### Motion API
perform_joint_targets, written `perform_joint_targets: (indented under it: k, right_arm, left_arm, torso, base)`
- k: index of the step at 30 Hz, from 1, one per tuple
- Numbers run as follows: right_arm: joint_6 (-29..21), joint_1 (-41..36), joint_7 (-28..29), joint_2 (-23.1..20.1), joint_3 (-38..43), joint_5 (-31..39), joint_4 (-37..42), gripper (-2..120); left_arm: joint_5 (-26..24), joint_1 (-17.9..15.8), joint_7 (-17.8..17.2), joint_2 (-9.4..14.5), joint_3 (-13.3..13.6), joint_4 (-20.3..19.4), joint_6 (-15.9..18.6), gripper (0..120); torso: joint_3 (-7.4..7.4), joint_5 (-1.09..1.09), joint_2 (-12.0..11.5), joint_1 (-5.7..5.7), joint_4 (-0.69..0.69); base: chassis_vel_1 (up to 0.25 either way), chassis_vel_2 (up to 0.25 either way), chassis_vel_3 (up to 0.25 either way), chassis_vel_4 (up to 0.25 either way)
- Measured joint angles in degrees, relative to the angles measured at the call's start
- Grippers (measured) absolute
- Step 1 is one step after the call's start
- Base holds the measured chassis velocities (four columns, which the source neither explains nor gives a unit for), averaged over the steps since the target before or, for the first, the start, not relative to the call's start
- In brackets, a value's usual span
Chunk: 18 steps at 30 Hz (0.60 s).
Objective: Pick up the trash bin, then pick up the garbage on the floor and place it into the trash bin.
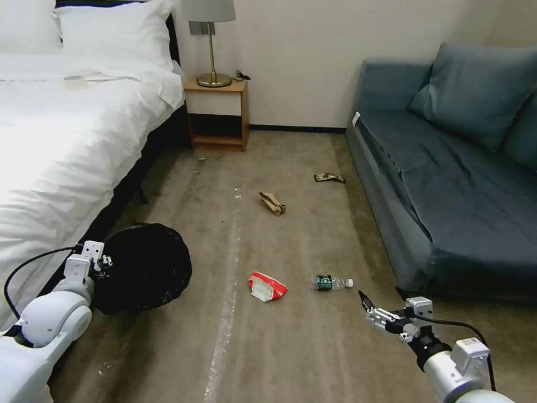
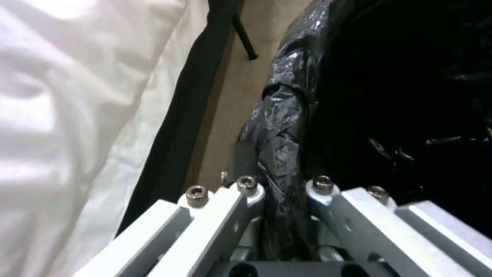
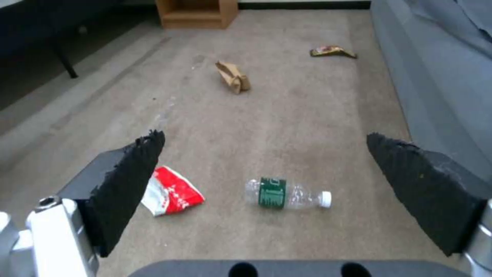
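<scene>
The left gripper [image 2: 284, 192] has its metal fingers [image 2: 246, 200] pinched on the rim of the small round trash bin lined with crinkled black plastic [image 1: 142, 274], the folded bag edge [image 2: 279, 154] caught between them. The bin sits at the near left, its dark mouth tilted toward the camera, just beside the white-sheeted bed [image 1: 61, 140].

The right gripper [image 1: 380, 310] hangs at the near right above the brown carpet, its black ridged pads [image 3: 130, 181] spread wide apart with nothing between them. Seen between those pads, the clear plastic bottle with a green label and white cap [image 3: 287, 192] lies on its side on the floor just beyond them. The crumpled red-and-white packet [image 1: 267, 286] lies just left of the bottle. Farther off, the crumpled brown paper bag [image 1: 272, 202] rests mid-floor, and the dark flat snack wrapper [image 1: 329, 178] lies farther still, near the grey-blue sofa [image 1: 447, 184] on the right.
</scene>
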Motion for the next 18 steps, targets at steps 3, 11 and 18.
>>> perform_joint_targets:
  k: [3, 11, 18]
  right_arm:
    - [0.0, 0.0, -0.1, 0.3, -0.2, -0.3, -0.1, 100]
    - [0.1, -0.1, -0.1, 1.1, -0.4, -1.0, -0.5, 100]
    - [0.1, -0.1, 0.0, 1.4, -0.4, -1.3, -0.8, 100]
  left_arm:
    - [0.3, 0.4, 0.4, 0.0, -0.3, 0.0, -0.3, 3]
    - [0.4, 0.2, 0.7, 0.0, -0.2, 0.5, -1.1, 3]
    - [0.5, -0.9, 0.8, -0.2, 0.7, 1.2, -1.4, 3]
  torso:
    - [0.0, 0.0, 0.0, 0.0, 0.0]
    - [0.0, 0.0, 0.0, 0.0, 0.0]
    - [0.0, 0.0, 0.0, 0.0, 0.0]
  base:
    - [-0.065, 0.073, 0.068, -0.07]
    - [-0.081, 0.085, 0.081, -0.087]
    - [-0.085, 0.081, 0.08, -0.083]
